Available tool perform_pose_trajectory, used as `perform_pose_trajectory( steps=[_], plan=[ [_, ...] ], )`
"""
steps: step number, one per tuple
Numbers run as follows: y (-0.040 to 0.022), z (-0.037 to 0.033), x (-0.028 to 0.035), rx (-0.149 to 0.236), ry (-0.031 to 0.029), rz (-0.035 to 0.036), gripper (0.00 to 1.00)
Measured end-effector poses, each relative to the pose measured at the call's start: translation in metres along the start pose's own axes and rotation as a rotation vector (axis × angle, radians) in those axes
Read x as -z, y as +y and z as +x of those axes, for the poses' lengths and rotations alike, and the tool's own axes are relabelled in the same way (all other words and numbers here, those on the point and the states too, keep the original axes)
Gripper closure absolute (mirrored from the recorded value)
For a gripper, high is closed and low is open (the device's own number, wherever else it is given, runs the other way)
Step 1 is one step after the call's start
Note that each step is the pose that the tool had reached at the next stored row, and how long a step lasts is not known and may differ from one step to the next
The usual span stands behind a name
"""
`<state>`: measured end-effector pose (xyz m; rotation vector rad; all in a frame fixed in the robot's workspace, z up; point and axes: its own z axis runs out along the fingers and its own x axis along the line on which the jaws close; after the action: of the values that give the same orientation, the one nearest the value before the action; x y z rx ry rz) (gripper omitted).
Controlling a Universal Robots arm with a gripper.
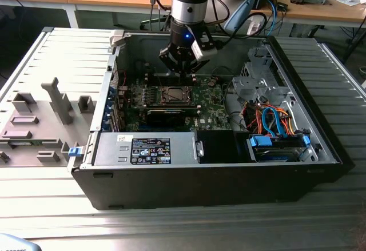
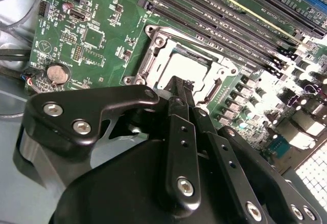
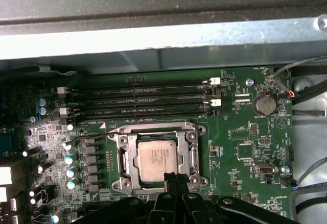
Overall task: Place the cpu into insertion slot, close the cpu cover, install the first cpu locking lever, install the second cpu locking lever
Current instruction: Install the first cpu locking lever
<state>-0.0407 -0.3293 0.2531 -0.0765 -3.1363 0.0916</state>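
Note:
The cpu lies flat in the insertion slot on the green motherboard, its silvery top showing. Around it the cpu cover lies flat, its square opening framing the chip. My gripper hangs just above the socket's edge, fingers pressed together with nothing visible between them. In the second wrist view the black fingertips overlap the rim of the cover next to the cpu. From outside, the gripper reaches down into the open computer case, just behind the socket.
Long black memory slots run beside the socket, and a coin battery sits further along the board. The case's metal wall rises close behind. A power supply, drive cage and coloured cables fill the case; a grey fixture tray lies outside.

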Motion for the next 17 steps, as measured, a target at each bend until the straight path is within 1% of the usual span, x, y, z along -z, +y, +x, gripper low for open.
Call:
perform_pose_trajectory(
  steps=[17],
  plan=[
    [0.0, 0.0, 0.0, 0.033, -0.0019, 0.0001, 0.89]
  ],
)
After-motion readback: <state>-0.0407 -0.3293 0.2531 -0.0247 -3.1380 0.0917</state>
